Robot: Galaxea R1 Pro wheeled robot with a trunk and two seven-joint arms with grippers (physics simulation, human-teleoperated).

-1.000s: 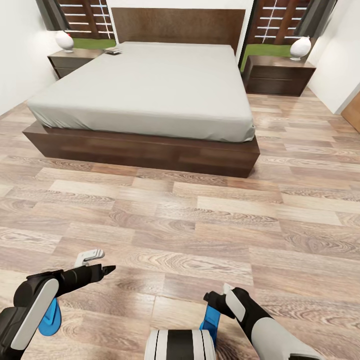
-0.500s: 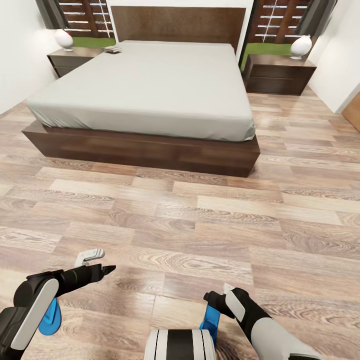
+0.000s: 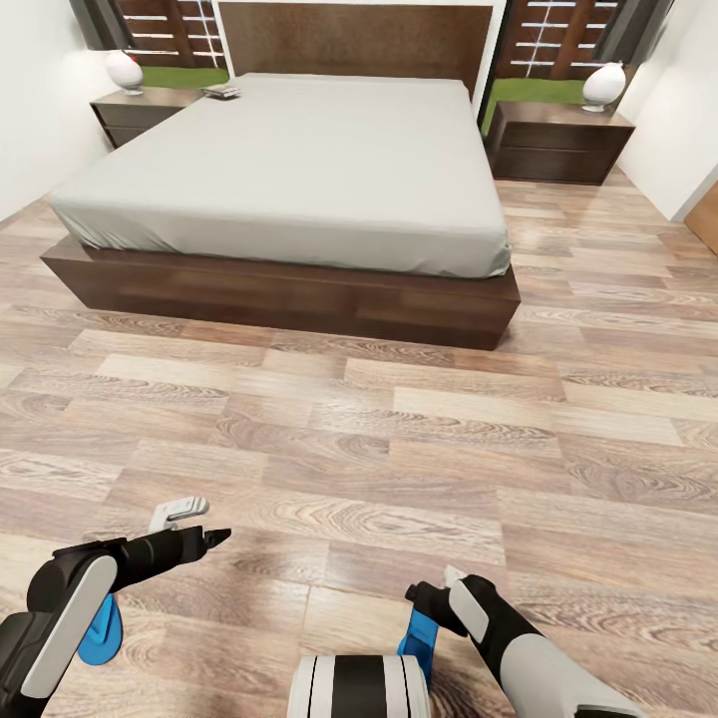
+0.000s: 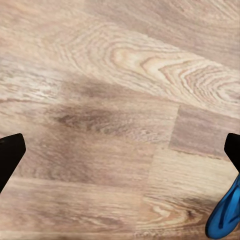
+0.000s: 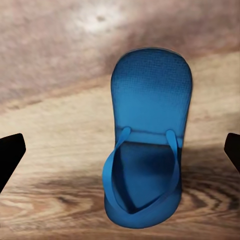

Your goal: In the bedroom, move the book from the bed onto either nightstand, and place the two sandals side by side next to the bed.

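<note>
- Left gripper point(image 3: 194, 526) hangs low over the plank floor point(image 3: 399, 439) with its two fingers spread and nothing between them; in the left wrist view the dark fingertips point(image 4: 10, 155) sit at opposite edges with bare wood between.
- Right gripper point(image 3: 424, 598) also hangs near the floor; its dark fingertips point(image 5: 11, 152) stand wide apart in the right wrist view, gripping nothing.
- One blue sandal point(image 5: 145, 135) lies flat on the floor directly below the right gripper, straps up; in the head view it peeks out beside that arm point(image 3: 419, 638).
- Second blue sandal point(image 3: 98, 630) lies on the floor under the left forearm; its tip shows at the corner of the left wrist view point(image 4: 225, 215). The two sandals are well apart, and both are far from the bed.
- Bed point(image 3: 289, 179), with a grey mattress on a dark wooden base, stands across the room ahead.
- Book point(image 3: 221, 92) rests on the far left corner of the mattress, near the headboard point(image 3: 354, 38); too small to read.
- Left nightstand point(image 3: 140, 110) stands just beside that corner, carrying a white lamp point(image 3: 124, 70).
- Right nightstand point(image 3: 558, 140) stands on the bed's other side with a matching lamp point(image 3: 603, 85).
</note>
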